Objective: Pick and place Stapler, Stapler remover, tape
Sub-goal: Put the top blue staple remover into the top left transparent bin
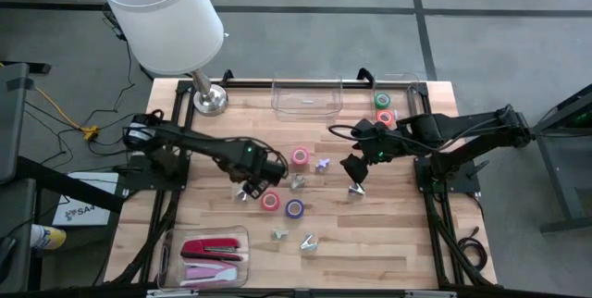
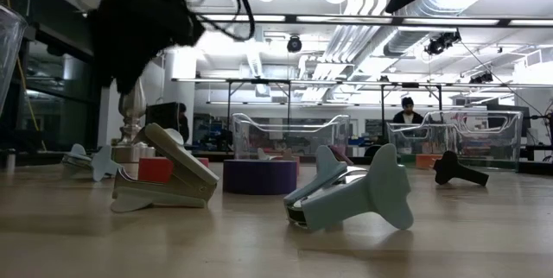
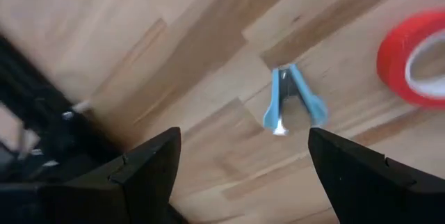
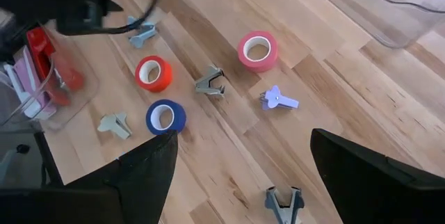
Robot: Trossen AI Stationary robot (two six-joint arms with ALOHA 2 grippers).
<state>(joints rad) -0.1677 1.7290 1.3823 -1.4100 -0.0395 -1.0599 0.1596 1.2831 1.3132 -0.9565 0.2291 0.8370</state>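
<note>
1. Progress check, going left to right: it looks partly done to me. The clear plastic tray at the near left corner already has a red stapler and a pink stapler lying in it, so the staplers seem sorted.
2. The left hand hovers over the wooden counter with its fingers spread and nothing between them. Right under it is a small light-blue staple remover, so I'd guess that's the next pick.
3. Still loose mid-counter: a pink tape roll, a red-orange tape roll, a purple tape roll, plus several claw-shaped removers, like a lilac one and a pale green one.
4. The clear bin at the far middle looks empty from above.
5. The right hand is also released and empty, hanging over a dark remover.
6. The far right clear bin holds a green tape roll and a red one.
</note>
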